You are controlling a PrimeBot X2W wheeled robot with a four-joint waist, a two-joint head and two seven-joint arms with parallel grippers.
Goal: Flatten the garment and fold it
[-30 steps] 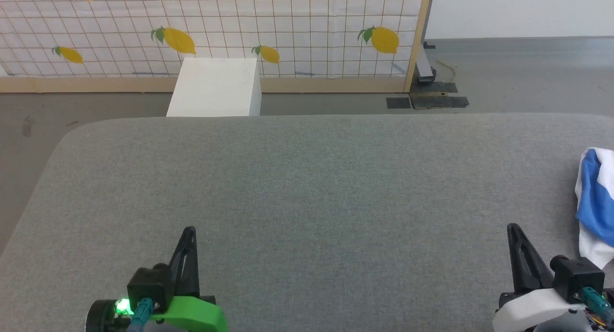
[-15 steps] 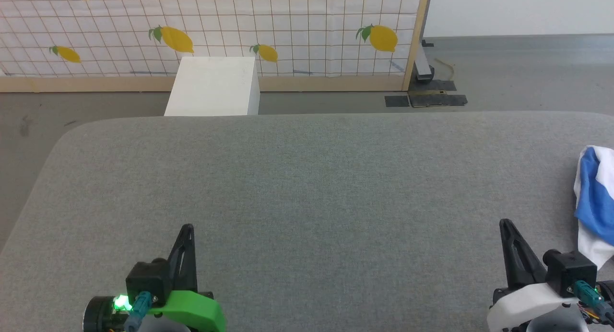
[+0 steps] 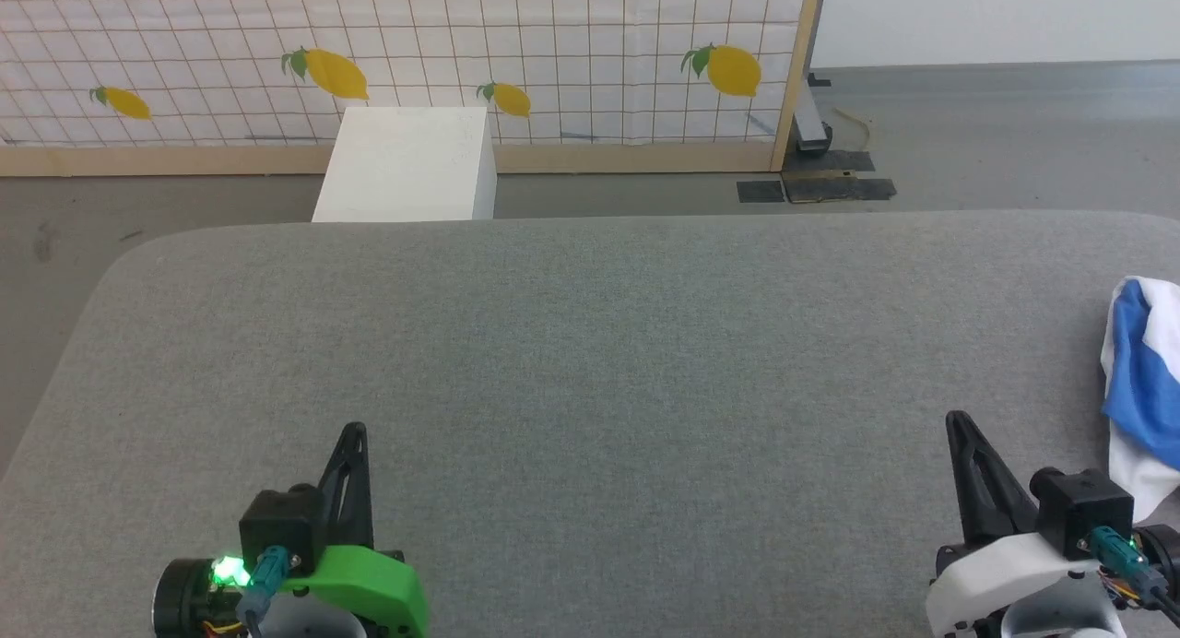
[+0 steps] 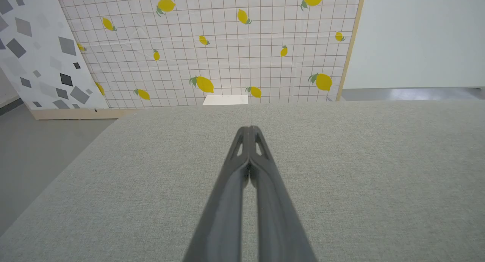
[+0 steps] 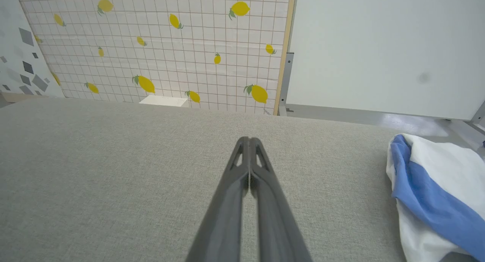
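My dark-fingered left gripper [image 3: 355, 430] and right gripper [image 3: 958, 419] are closed, empty; reaching may shove the bunched white-and-blue cotton T-shirt [image 3: 1139, 389] off the right edge.

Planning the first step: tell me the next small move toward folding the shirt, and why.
Probably open the right gripper and reach right to the garment. It lies bunched, untouched, at the table's right edge; both grippers are shut and empty, and the left gripper is much farther away.
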